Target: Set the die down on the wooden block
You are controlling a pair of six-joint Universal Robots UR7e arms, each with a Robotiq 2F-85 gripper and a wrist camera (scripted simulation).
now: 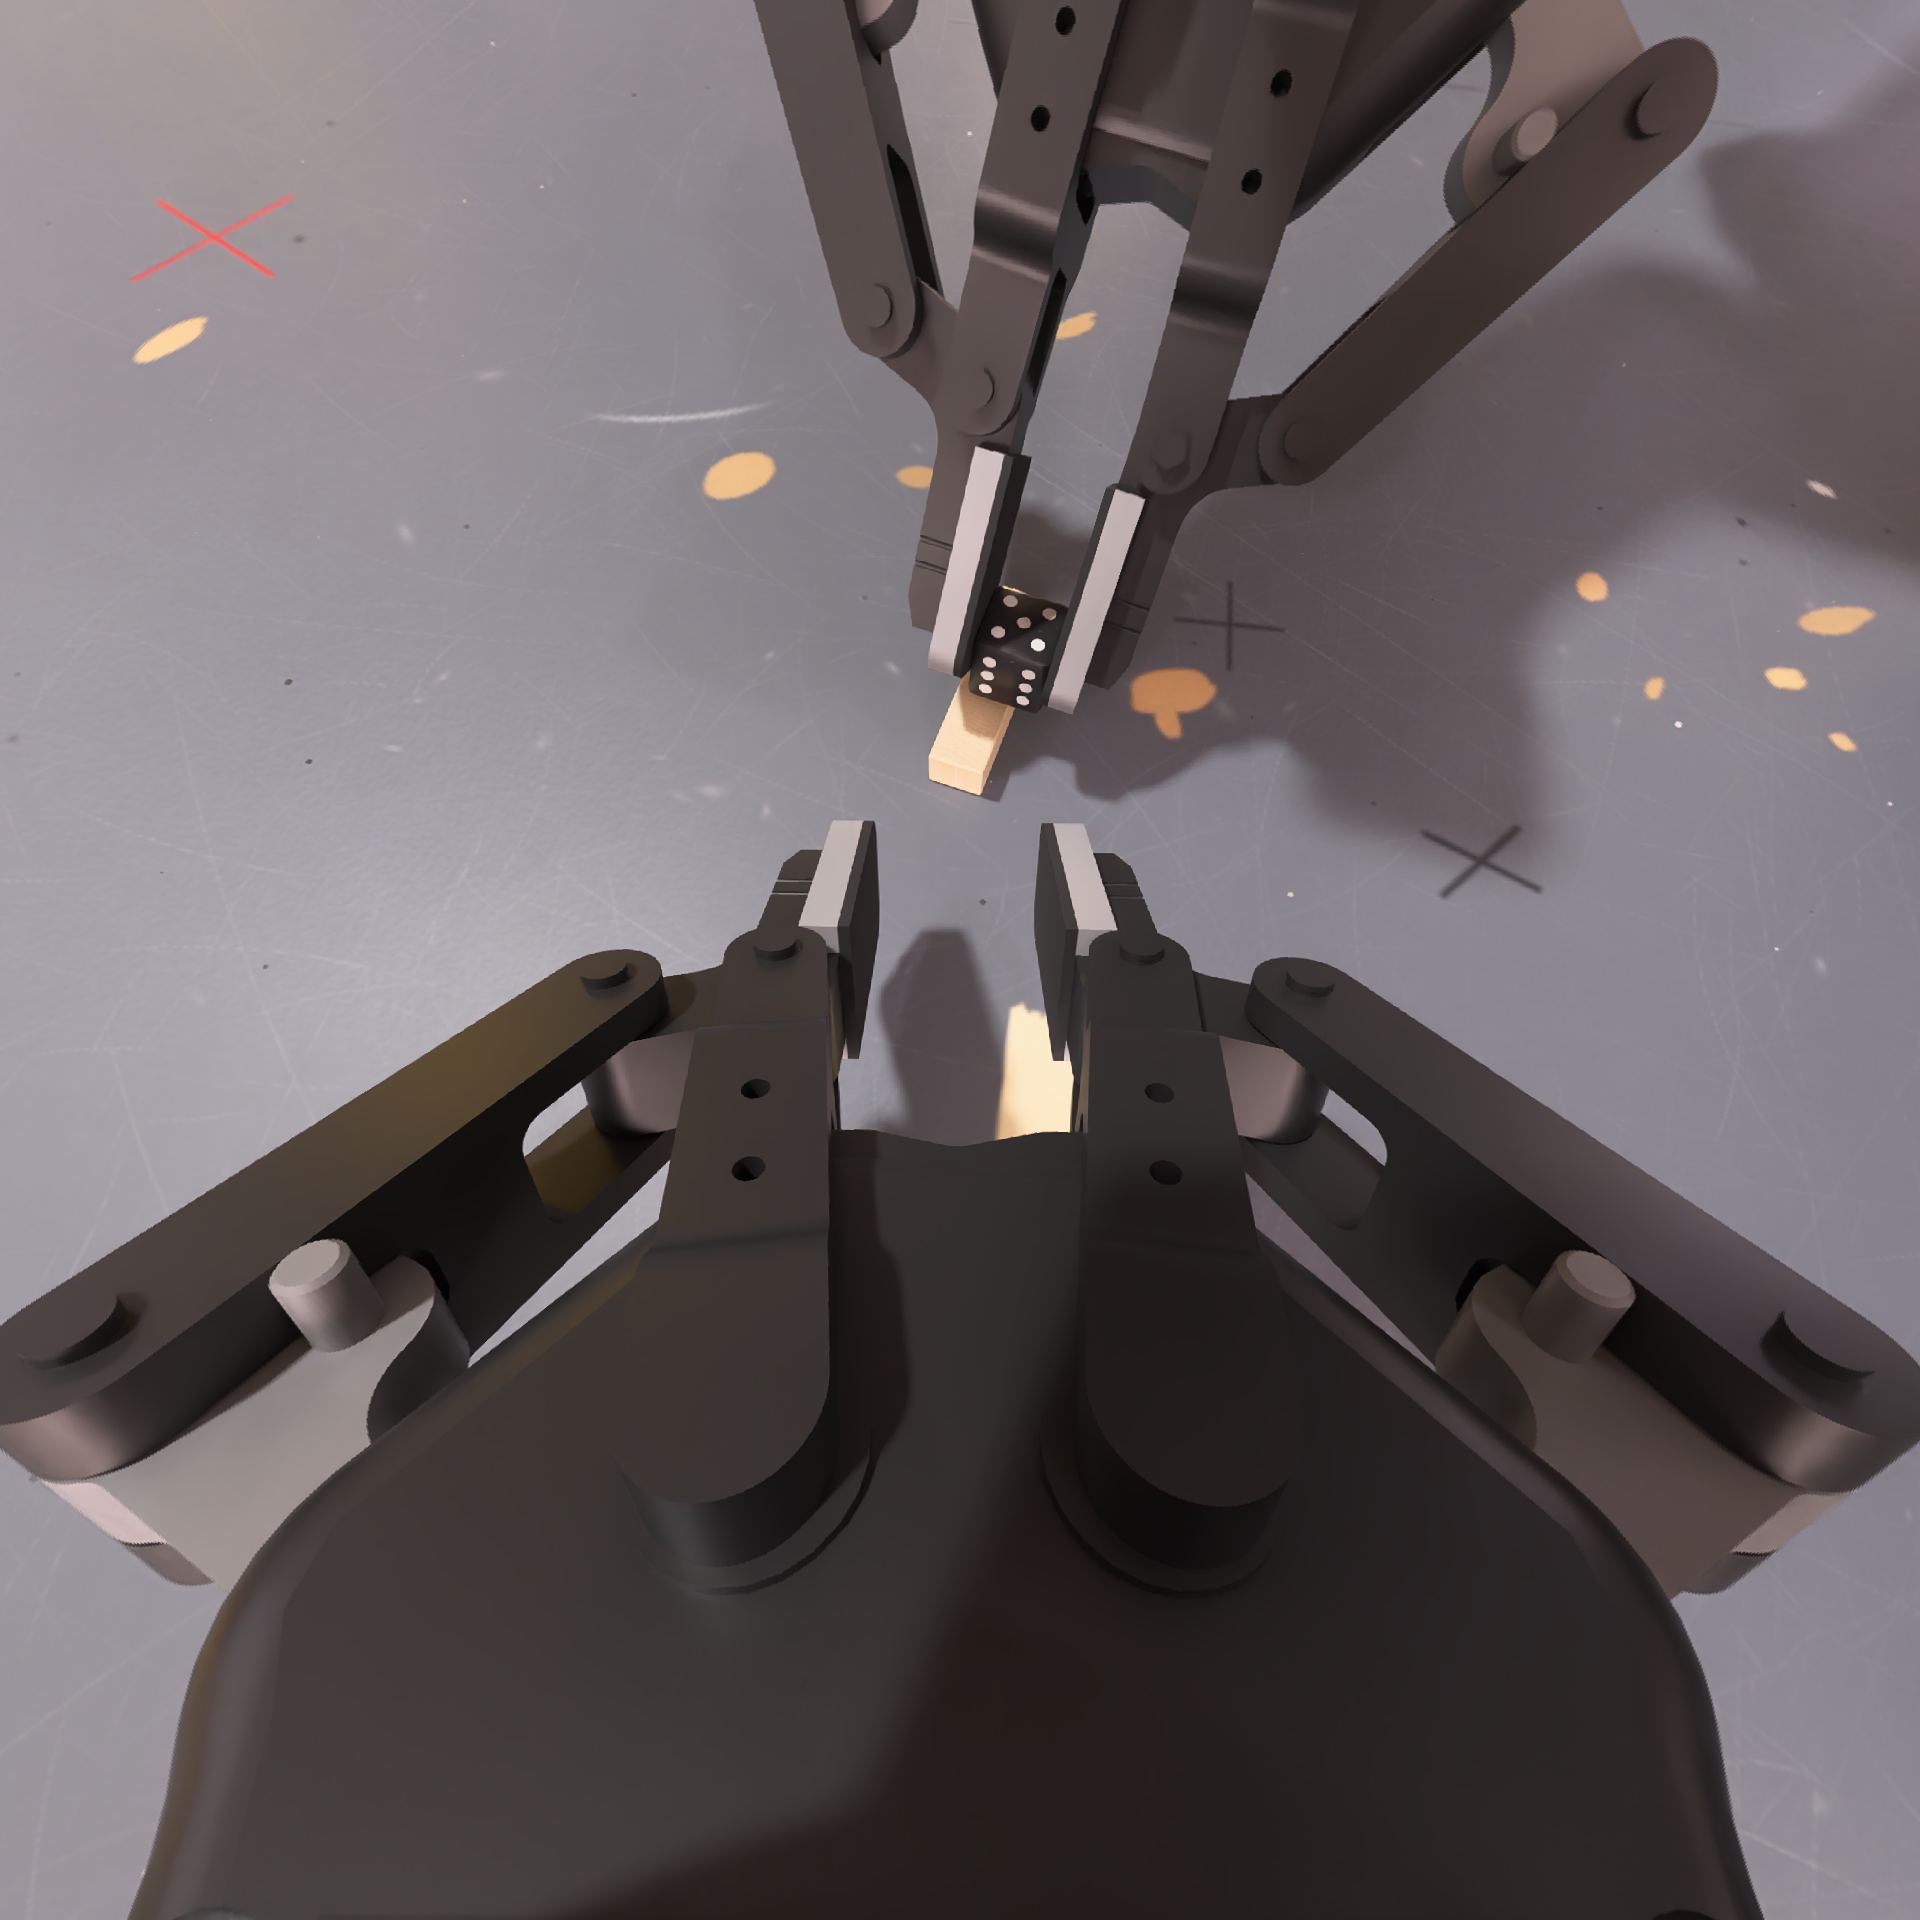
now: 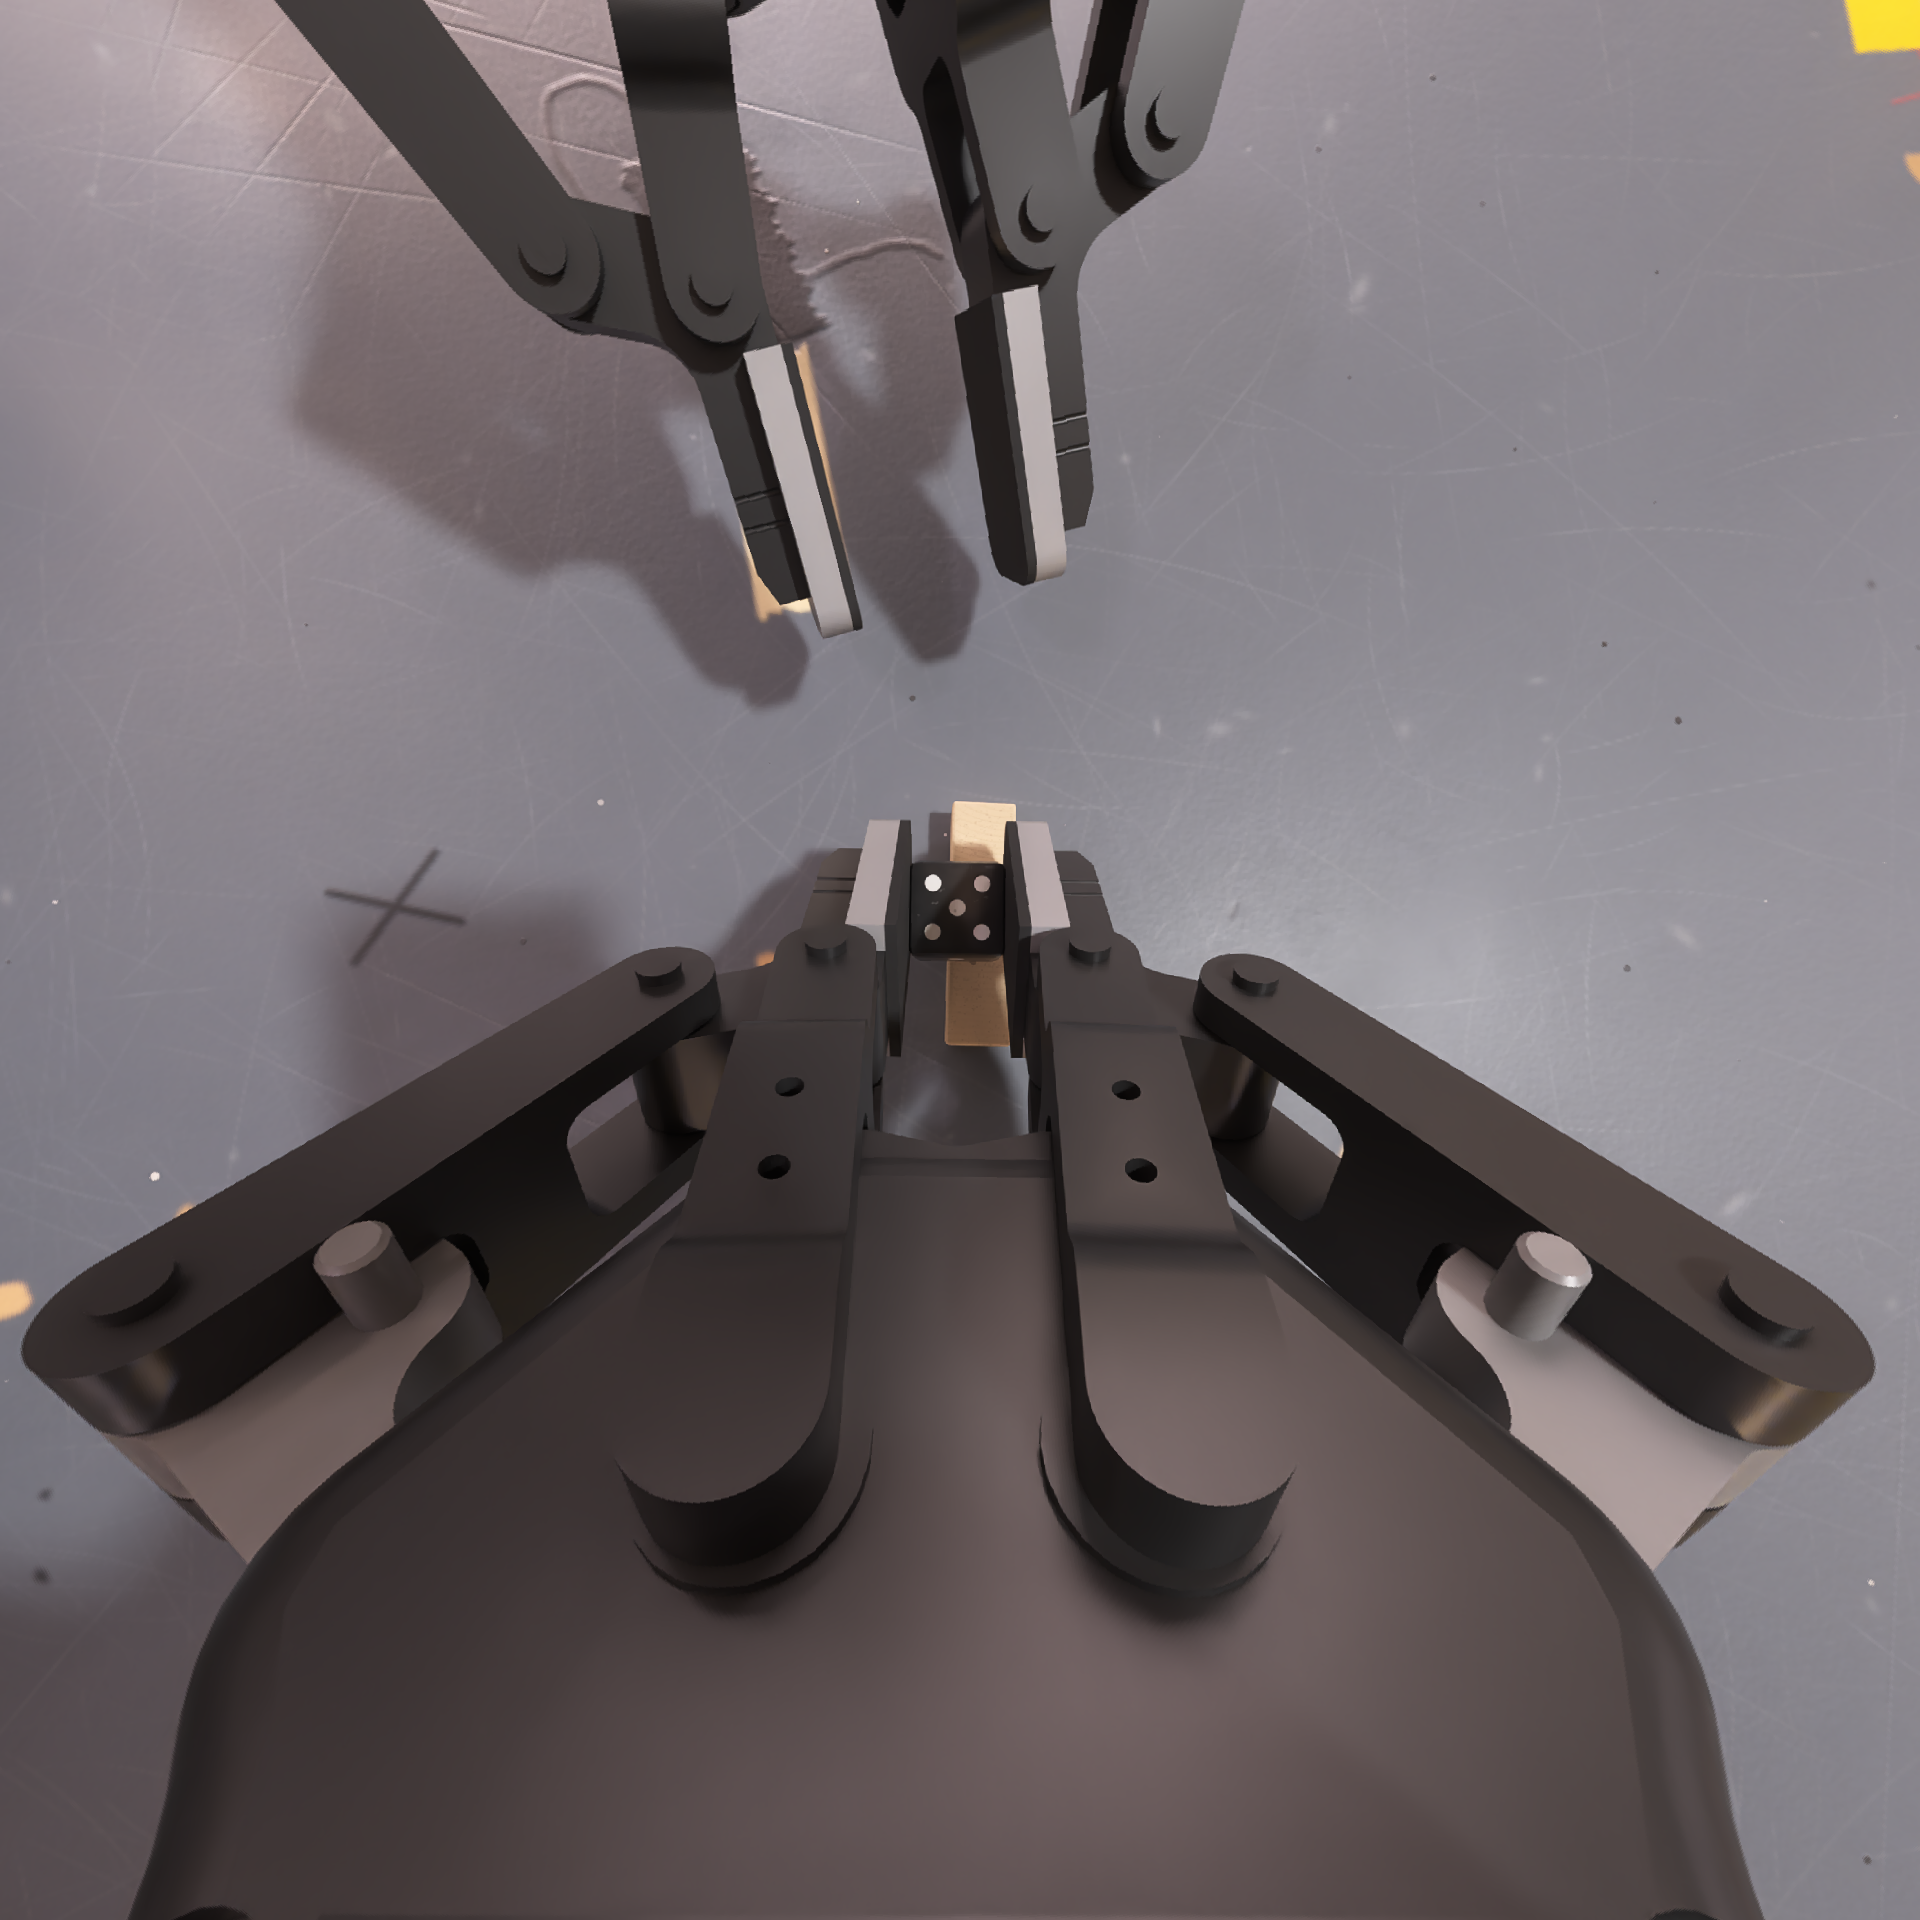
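My right gripper [image 2: 958, 847] is shut on a black die with white pips [image 2: 958, 911]. It holds the die directly over a pale wooden block [image 2: 982, 831] lying on the grey table. In the left wrist view the die [image 1: 1013, 649] sits between the right gripper's pads [image 1: 977, 561], at the far end of the block [image 1: 966, 753]. I cannot tell whether die and block touch. My left gripper [image 1: 956, 862] is open and empty, just short of that block. A second pale wooden piece [image 1: 1039, 1081] lies under it, and shows behind the left gripper's finger in the right wrist view [image 2: 774, 597].
The grey table [image 1: 416, 727] is scratched and dotted with orange spots [image 1: 740, 476]. A red cross [image 1: 213, 239] is marked far left and black crosses [image 1: 1486, 862] at the right. The two grippers face each other closely; the left gripper [image 2: 932, 597] hangs ahead of my right one.
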